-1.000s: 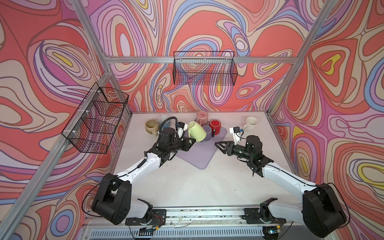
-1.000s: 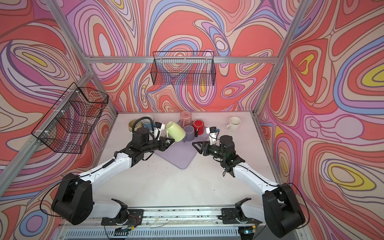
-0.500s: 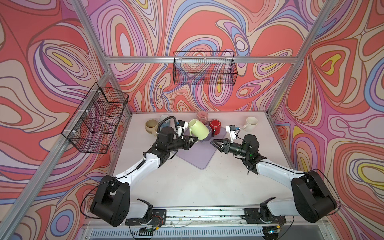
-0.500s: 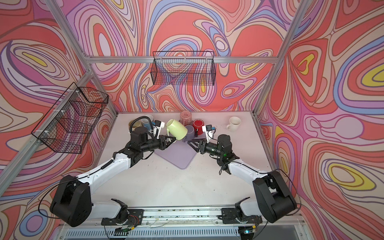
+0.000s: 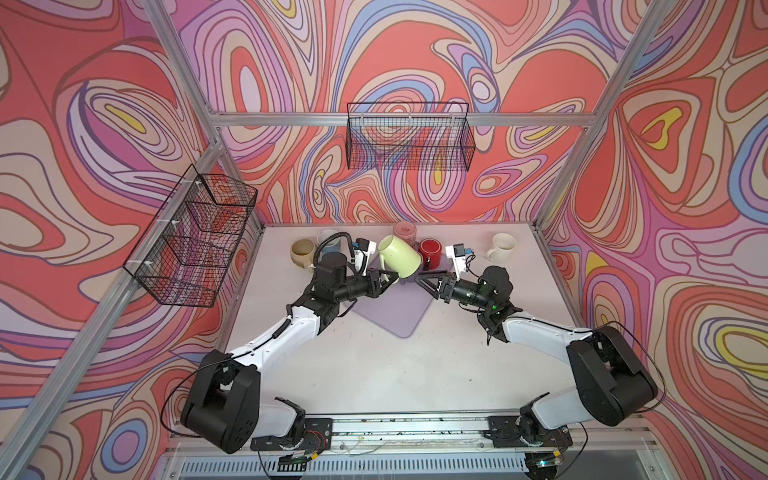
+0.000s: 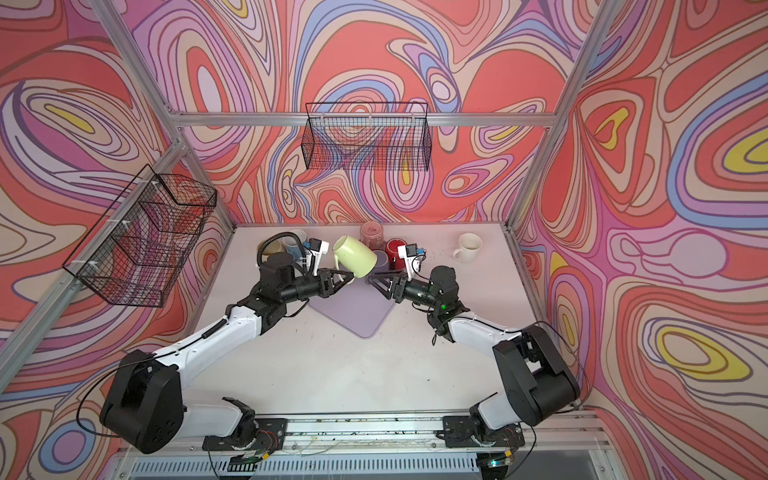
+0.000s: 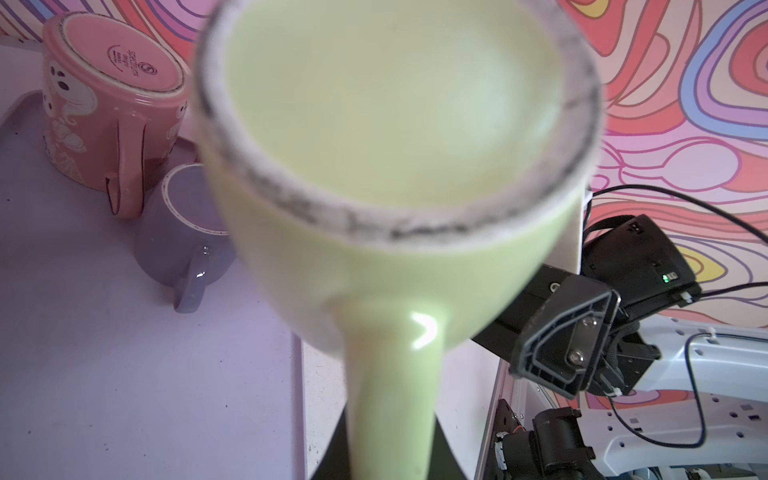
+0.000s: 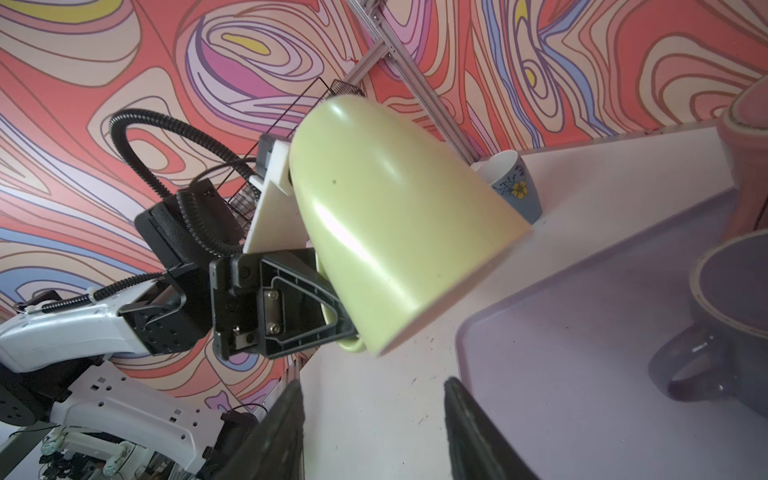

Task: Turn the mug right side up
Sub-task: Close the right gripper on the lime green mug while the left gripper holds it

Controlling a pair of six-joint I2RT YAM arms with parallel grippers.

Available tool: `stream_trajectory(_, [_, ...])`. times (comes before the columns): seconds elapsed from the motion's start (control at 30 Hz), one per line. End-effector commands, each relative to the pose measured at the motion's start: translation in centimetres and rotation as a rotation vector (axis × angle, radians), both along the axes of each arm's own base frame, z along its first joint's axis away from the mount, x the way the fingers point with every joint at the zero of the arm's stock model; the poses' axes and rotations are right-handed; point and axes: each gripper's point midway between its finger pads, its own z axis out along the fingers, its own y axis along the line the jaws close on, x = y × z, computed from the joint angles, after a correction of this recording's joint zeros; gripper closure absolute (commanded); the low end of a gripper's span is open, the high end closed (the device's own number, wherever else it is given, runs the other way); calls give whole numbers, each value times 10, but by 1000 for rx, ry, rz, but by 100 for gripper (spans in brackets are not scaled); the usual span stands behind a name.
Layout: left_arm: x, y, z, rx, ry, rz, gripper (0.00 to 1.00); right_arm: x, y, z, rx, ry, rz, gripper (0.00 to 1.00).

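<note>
The pale green mug point(image 5: 400, 259) point(image 6: 355, 257) hangs tilted above the back of the lilac mat point(image 5: 395, 316). Its base points up and back-left, and its mouth faces down toward the mat. My left gripper point(image 5: 392, 277) point(image 6: 345, 277) is shut on its handle. In the left wrist view the base point(image 7: 395, 108) fills the frame and the handle runs into my gripper point(image 7: 390, 440). My right gripper point(image 5: 420, 277) point(image 8: 374, 415) stands open just right of the mug point(image 8: 395, 249), holding nothing.
Upside-down pink point(image 7: 83, 104) and purple point(image 7: 178, 245) mugs sit on the mat behind the green one. A red mug point(image 5: 432, 251), white mug point(image 5: 503, 246), beige mug point(image 5: 302, 252) and blue mug point(image 5: 328, 241) line the back. Wire baskets point(image 5: 409, 141) point(image 5: 195, 245) hang on the walls.
My right gripper has moved left toward the green mug, still open. The left gripper has kept its hold and barely shifted the mug.
</note>
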Motion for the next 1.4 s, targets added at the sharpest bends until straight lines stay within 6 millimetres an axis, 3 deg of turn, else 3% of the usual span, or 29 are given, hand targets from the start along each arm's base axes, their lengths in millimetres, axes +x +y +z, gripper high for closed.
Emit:
stream_trajectory(0.0, [-6, -2, 68, -121, -189, -32, 90, -2, 7, 24, 51, -74, 38, 45])
stream_trajectory(0.43, [-11, -4, 70, -208, -160, -40, 91, -5, 15, 33, 105, -115, 59, 45])
stream_trajectory(1.0, [-16, -12, 66, -254, -135, -60, 93, 6, 32, 49, 189, -154, 104, 46])
stream_trajectory(1.37, [-11, -15, 59, -284, -109, -59, 93, 9, 34, 56, 221, -168, 113, 60])
